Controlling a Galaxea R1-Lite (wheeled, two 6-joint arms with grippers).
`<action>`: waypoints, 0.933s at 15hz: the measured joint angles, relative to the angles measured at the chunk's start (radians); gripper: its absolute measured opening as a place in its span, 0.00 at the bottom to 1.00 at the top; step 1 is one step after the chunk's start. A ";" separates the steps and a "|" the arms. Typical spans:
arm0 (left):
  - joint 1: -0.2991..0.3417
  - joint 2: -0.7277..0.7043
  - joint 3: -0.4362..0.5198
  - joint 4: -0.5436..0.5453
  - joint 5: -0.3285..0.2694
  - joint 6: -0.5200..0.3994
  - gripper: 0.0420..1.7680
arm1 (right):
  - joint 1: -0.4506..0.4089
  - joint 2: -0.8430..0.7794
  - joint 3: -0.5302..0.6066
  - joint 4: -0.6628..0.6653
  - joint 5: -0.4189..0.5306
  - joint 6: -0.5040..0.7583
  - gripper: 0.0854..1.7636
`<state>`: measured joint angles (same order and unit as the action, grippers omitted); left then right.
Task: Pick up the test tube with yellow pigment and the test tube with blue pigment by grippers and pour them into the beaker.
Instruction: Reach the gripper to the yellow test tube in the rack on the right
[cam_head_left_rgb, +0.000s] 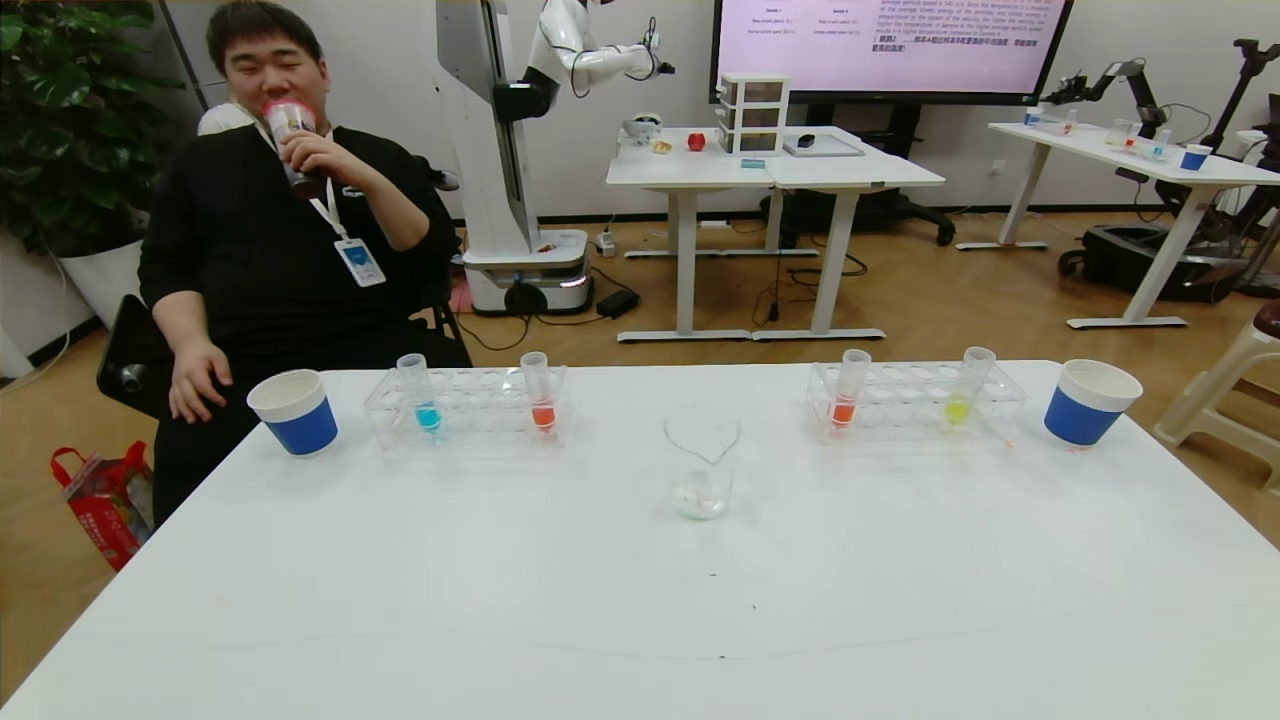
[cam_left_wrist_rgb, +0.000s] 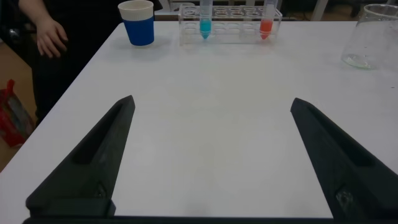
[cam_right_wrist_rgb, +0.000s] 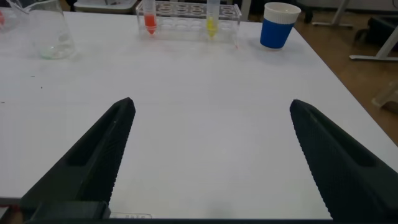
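Both hands wide open, empty, low over the counter (cam_head_left_rgb: 640, 620): left hand (cam_left_wrist_rgb: 211, 155), right hand (cam_right_wrist_rgb: 208, 155), test tube with blue pigment (cam_head_left_rgb: 420, 392) and test tube with yellow pigment (cam_head_left_rgb: 968, 386) racked, beaker (cam_head_left_rgb: 702, 466) between.

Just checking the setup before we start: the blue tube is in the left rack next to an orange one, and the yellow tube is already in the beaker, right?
Not quite. The test tube with yellow pigment stands in the right rack, not in the beaker, as the head view shows. The test tube with blue pigment is indeed in the left rack with an orange tube.

Four test tubes: one blue (cam_head_left_rgb: 417, 392), one yellow (cam_head_left_rgb: 968, 385), two orange (cam_head_left_rgb: 538, 391) (cam_head_left_rgb: 850, 388); two racks (cam_head_left_rgb: 466, 407) (cam_head_left_rgb: 915, 402), two paper cups (cam_head_left_rgb: 294, 411) (cam_head_left_rgb: 1090, 401), one beaker (cam_head_left_rgb: 701, 467).
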<state>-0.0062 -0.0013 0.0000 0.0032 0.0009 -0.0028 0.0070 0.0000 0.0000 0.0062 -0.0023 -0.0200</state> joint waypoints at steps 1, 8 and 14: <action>0.000 0.000 0.000 0.000 0.000 0.000 0.99 | -0.001 0.000 0.000 0.000 0.001 -0.001 0.98; 0.000 0.000 0.000 0.000 0.000 0.000 0.99 | 0.001 0.000 0.000 -0.002 0.003 -0.004 0.98; 0.000 0.000 0.000 0.000 0.000 0.000 0.99 | 0.002 0.000 0.000 -0.002 0.004 -0.004 0.98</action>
<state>-0.0062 -0.0013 0.0000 0.0032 0.0009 -0.0023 0.0089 0.0000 0.0000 0.0038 0.0017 -0.0240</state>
